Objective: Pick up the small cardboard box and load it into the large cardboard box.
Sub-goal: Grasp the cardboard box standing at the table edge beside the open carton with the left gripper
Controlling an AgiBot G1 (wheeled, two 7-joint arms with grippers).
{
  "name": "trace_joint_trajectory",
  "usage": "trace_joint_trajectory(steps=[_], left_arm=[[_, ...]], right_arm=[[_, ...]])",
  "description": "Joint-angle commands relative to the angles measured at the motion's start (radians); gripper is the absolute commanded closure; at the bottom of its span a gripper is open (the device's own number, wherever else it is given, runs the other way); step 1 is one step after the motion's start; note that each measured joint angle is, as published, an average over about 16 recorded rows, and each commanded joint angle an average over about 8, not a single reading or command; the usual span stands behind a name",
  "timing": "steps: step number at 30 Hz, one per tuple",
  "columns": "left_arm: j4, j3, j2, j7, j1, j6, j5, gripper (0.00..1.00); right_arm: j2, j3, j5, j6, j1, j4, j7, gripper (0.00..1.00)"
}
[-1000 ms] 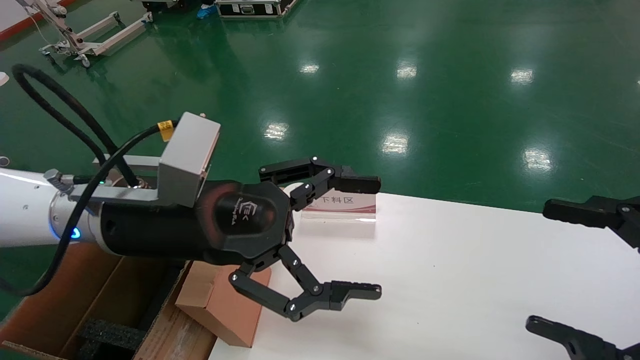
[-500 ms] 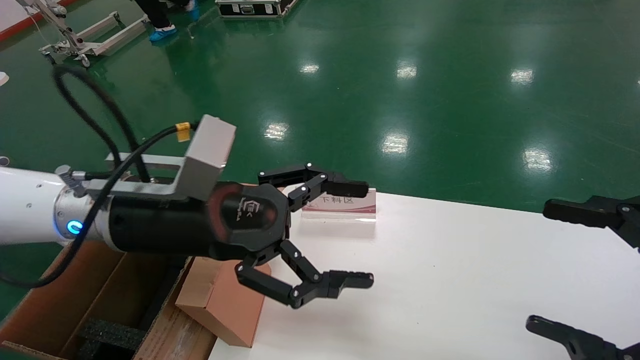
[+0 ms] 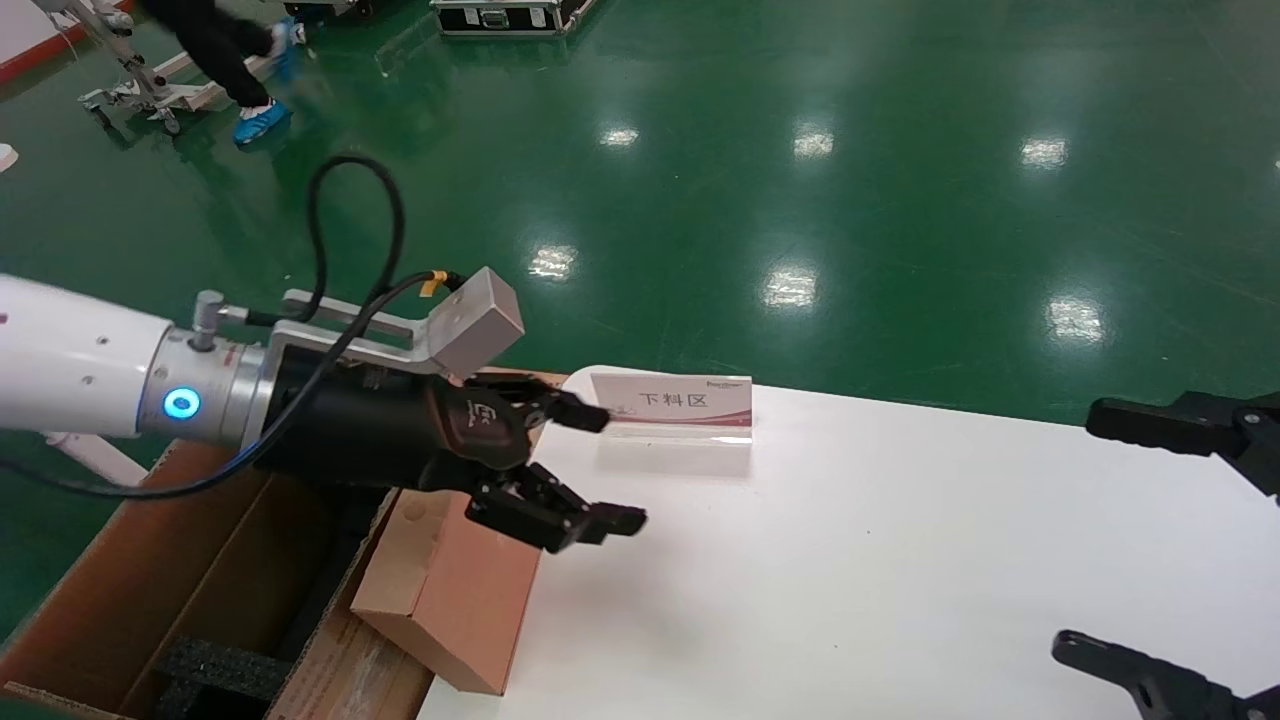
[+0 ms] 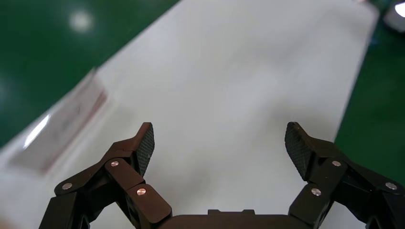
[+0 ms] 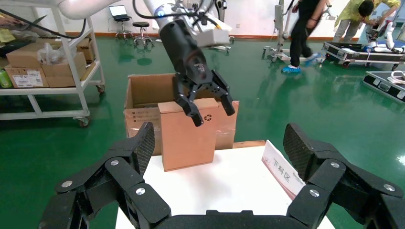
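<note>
- The large cardboard box (image 3: 190,590) stood open against the desk's (image 3: 900,560) left edge.
- The small cardboard box (image 3: 450,600) stood upright at that edge, touching the large box's flap.
- The left tool (image 3: 590,470) hovered above it, fingers apart, empty; it should descend squarely to straddle the top.
- The right tool (image 3: 1140,540) waited, fingers apart, at the far right.

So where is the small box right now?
In the head view, the small box stands at the table's left edge, leaning against the large box, just below the open left gripper.
</note>
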Motion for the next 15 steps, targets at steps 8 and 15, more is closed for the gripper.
trace_joint_trajectory(steps=[8,15], left_arm=[[-0.002,0.131,0.060,-0.278,-0.185,0.097,0.197,0.00],[-0.003,0.258,0.079,-0.396,-0.299,0.119,0.260,0.00]], right_arm=[[0.000,-0.001,0.000,0.000,0.000,0.000,0.000,0.00],[0.000,-0.001,0.001,0.001,0.000,0.000,-0.001,0.00]])
